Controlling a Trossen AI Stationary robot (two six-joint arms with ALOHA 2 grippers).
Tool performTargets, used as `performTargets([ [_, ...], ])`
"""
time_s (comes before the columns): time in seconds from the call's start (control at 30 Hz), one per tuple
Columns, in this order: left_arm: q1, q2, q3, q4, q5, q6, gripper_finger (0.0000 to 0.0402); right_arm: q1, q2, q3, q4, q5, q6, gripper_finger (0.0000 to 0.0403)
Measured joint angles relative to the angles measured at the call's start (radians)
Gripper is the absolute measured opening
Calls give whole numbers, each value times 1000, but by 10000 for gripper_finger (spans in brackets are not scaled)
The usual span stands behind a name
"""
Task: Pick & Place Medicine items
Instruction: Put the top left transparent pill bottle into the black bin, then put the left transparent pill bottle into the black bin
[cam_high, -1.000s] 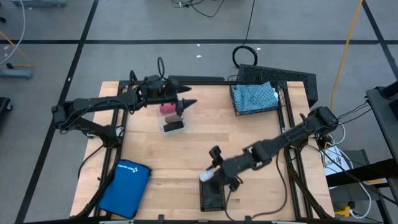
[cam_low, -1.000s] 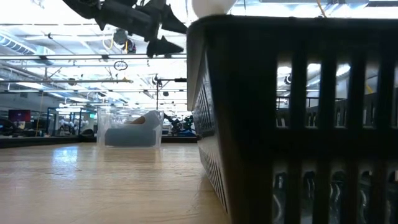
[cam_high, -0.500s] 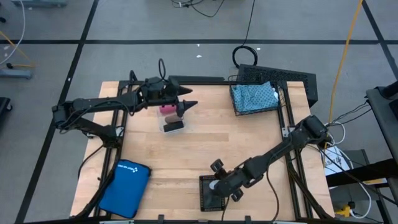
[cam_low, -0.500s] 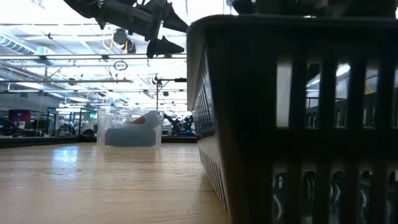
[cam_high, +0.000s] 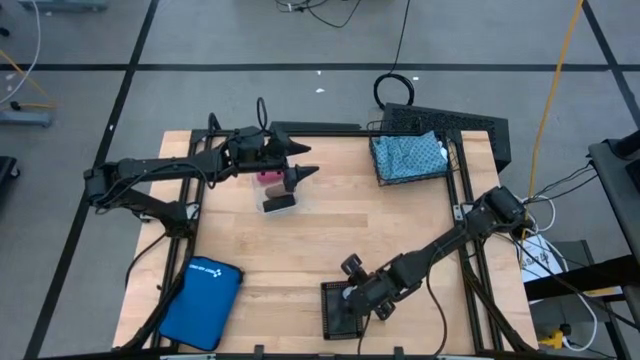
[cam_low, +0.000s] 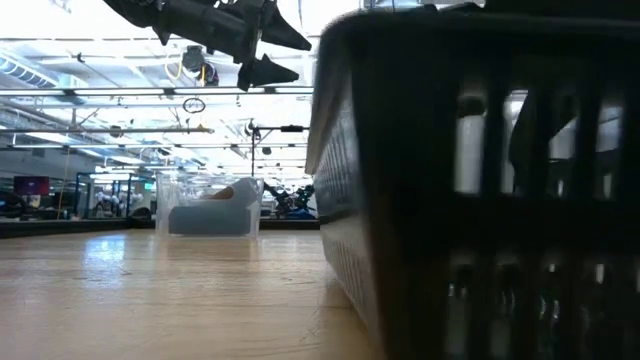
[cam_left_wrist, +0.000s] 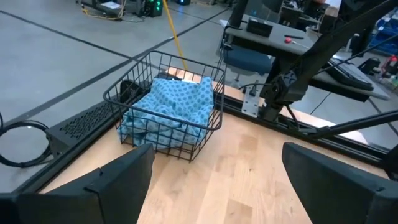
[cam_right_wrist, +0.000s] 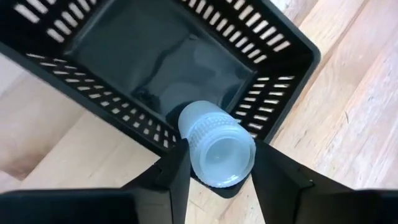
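Right wrist view: right gripper (cam_right_wrist: 214, 163) pinching a white vial (cam_right_wrist: 217, 152) over the slotted black bin (cam_right_wrist: 273, 53), lower centre of the high view. Left gripper (cam_high: 300, 166) hovering upper left of centre, jaws spread, above the pink block (cam_high: 268, 176) and black block (cam_high: 279, 202). Teal pouch (cam_left_wrist: 169, 109) sitting in the wire basket (cam_left_wrist: 180, 152), upper right. Blue zip case (cam_high: 203, 300) at lower left.

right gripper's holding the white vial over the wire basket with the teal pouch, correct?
Wrong basket. The right gripper holds the white vial over the black slotted basket, as the right wrist view shows. The teal pouch lies in the wire basket across the table.
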Motion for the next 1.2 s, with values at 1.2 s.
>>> performTargets([
  [1.2,0,0,-1,-11,0,5,363,-38,0,0,54,-21,-9,186],
])
